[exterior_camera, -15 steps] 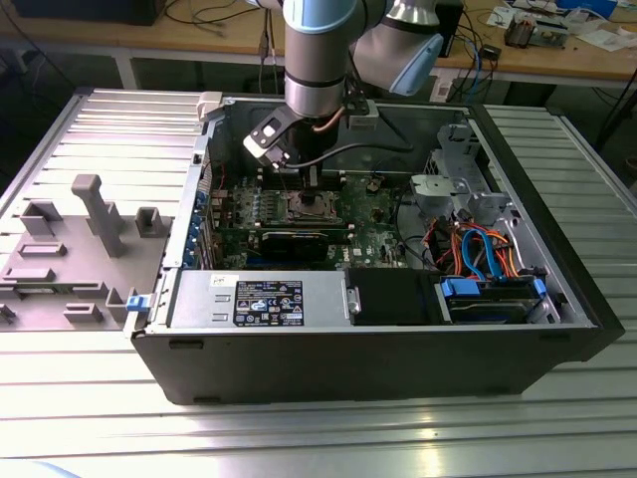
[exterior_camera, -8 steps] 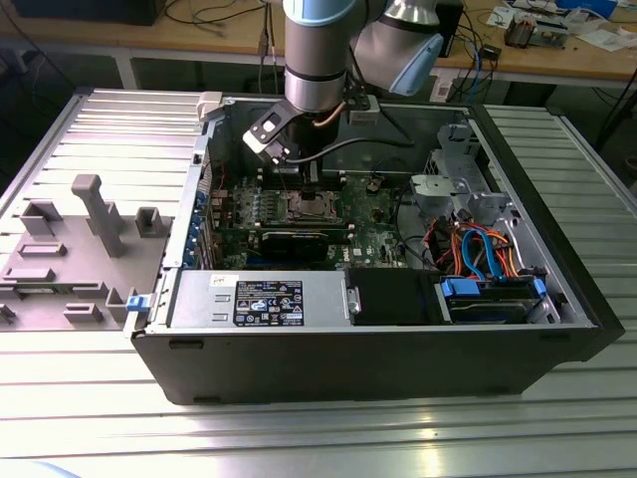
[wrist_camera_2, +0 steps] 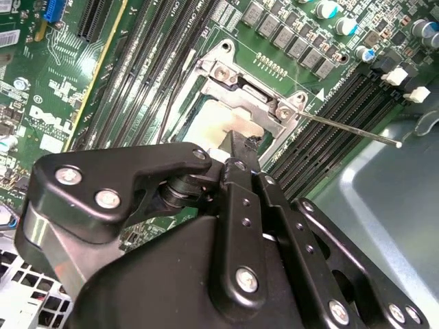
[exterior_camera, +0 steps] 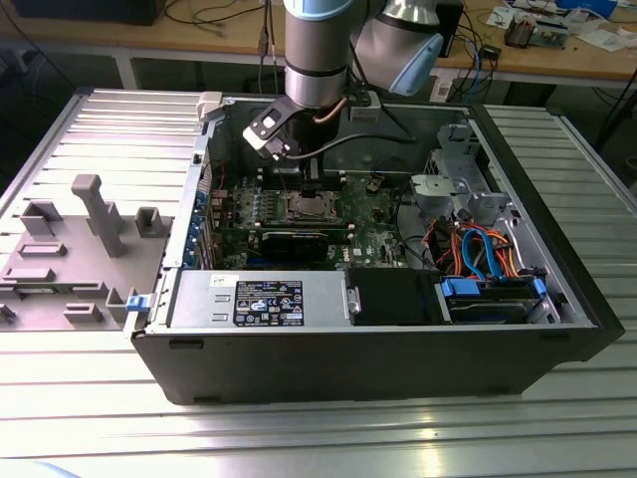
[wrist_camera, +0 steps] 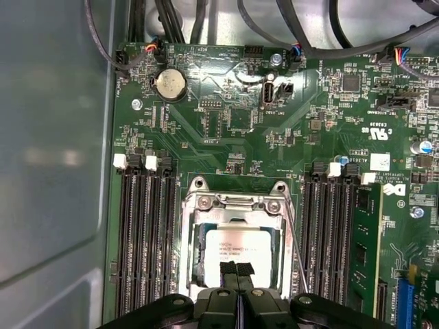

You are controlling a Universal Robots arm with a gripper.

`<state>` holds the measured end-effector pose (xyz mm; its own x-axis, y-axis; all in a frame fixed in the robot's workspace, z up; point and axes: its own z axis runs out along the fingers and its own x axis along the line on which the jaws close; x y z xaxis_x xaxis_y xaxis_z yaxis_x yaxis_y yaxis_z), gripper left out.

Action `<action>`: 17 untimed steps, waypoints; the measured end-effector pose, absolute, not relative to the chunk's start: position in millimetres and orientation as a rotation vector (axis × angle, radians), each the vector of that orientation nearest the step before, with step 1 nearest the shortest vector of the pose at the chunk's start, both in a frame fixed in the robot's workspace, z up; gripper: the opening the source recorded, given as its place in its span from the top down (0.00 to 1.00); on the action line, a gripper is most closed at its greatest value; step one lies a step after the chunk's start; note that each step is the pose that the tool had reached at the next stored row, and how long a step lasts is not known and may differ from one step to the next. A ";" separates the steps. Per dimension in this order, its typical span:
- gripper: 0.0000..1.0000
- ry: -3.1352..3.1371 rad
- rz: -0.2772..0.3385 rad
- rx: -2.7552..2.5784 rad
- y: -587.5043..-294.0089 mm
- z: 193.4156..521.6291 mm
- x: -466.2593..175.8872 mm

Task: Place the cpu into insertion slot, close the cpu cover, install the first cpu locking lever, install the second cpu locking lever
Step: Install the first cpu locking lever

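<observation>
The cpu [wrist_camera: 236,241], a silvery square chip, lies flat in the socket on the green motherboard [wrist_camera: 226,116]. The cpu cover [wrist_camera: 194,240], a thin metal frame, lies down around it, with its hinge end [wrist_camera_2: 240,79] visible. My gripper [wrist_camera: 237,269] is shut with nothing between its black fingertips, which sit over the chip's near edge; I cannot tell whether they touch it. In the second wrist view the gripper [wrist_camera_2: 236,147] hides most of the socket. A thin wire locking lever [wrist_camera_2: 357,130] sticks out free beside the socket. In the exterior view the gripper [exterior_camera: 302,186] hangs just above the socket [exterior_camera: 304,207].
Memory slots [wrist_camera: 144,240] flank the socket on both sides. The open computer case [exterior_camera: 348,349] surrounds the board, with a power supply [exterior_camera: 259,299] in front and a drive bay with cables [exterior_camera: 488,269] on the exterior view's right. A grey fixture tray [exterior_camera: 70,249] lies on the exterior view's left.
</observation>
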<state>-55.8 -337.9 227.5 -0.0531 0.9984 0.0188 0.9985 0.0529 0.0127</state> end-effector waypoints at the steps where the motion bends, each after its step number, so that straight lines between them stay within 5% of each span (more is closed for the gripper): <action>1: 0.89 -2.276 -0.035 -2.158 -337.8 228.3 -55.8; 17: 0.89 -2.274 -0.034 -2.161 -337.9 254.4 -55.8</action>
<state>-55.8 -337.9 254.4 -0.0507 0.9986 0.0178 0.9986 0.0505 0.0127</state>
